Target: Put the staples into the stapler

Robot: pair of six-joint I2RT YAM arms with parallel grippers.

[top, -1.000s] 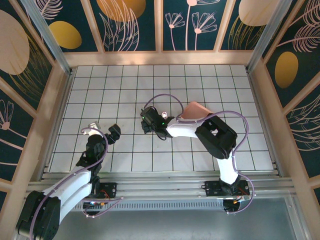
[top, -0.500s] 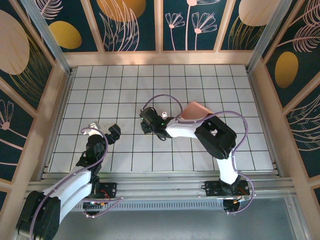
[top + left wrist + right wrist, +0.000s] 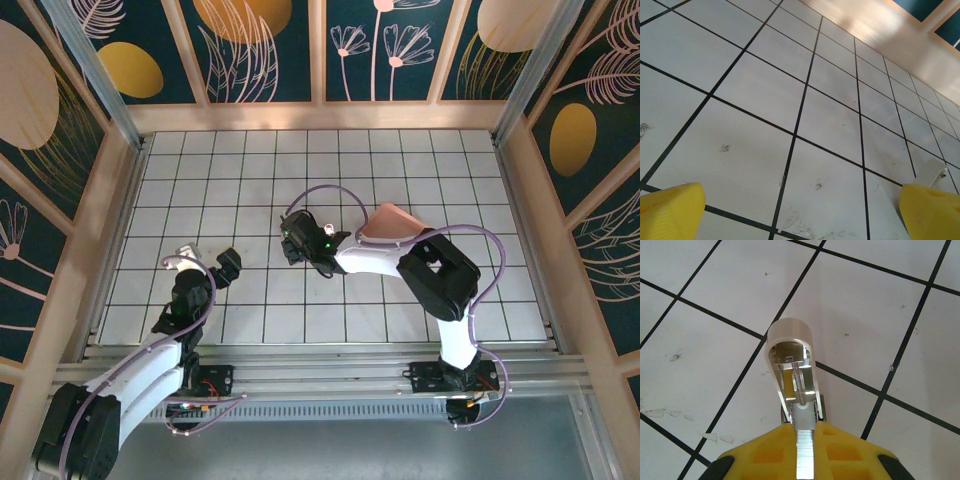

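The stapler (image 3: 789, 340), whitish with a grey metal inner rail and a spring, lies on the tiled floor straight ahead of my right gripper (image 3: 805, 427). That gripper is shut on the staples (image 3: 805, 460), a thin ribbed silvery strip held between the yellow fingers. The strip points along the rail, and its far end meets the rail's near end. From above, the right gripper (image 3: 296, 244) covers the stapler at mid-floor. My left gripper (image 3: 207, 264) hovers over bare tiles at the near left. Its yellow fingertips (image 3: 670, 206) stand wide apart with nothing between them.
A pink rounded tray (image 3: 390, 222) lies right of the right gripper, partly under that arm. Wooden walls border the tiled floor (image 3: 420, 170), and a metal rail runs along the near edge. A small whitish piece (image 3: 931, 174) shows by the left gripper's right finger.
The right arm's elbow has drifted slightly to the right, with its gripper staying at the stapler. The left arm has not moved.
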